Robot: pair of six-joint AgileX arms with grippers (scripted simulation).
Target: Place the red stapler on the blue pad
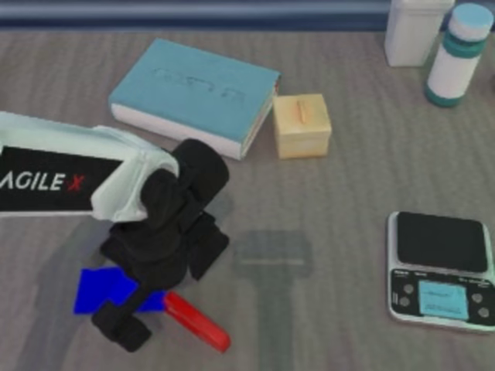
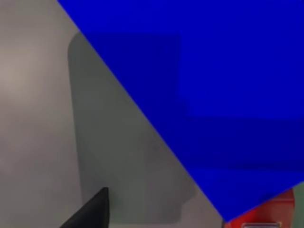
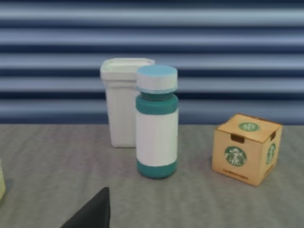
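1. Left gripper (image 1: 143, 309) is low over the near-left part of the grey counter (image 1: 340, 201), directly above the thin flat deep-blue pad (image 1: 104, 287). Whether its jaws are spread or pressed together cannot be told; the arm body hides them from above.
2. The glossy bright red stapler with rounded ends (image 1: 199, 321) lies flat, with one end at the pad's right corner and the rest running off toward the near right. Left wrist view agrees: the pad (image 2: 213, 71) fills most of the frame, with only a red sliver of the stapler (image 2: 270, 211) at its corner.
3. Judgement: the stapler is mostly off the pad, so placement is not complete. To do it well, shift it left and away from the near edge until its full length sits inside the blue, then release low.
4. Right gripper is not seen from above; its wrist camera faces the far-right corner.
5. Surroundings, all well apart from the pad: thick light-blue book (image 1: 193, 93), small tan cardboard box (image 1: 302, 125), white tub (image 1: 414, 31), teal-capped white bottle (image 1: 458, 54), digital scale (image 1: 441, 267). Nothing blocks the short move.
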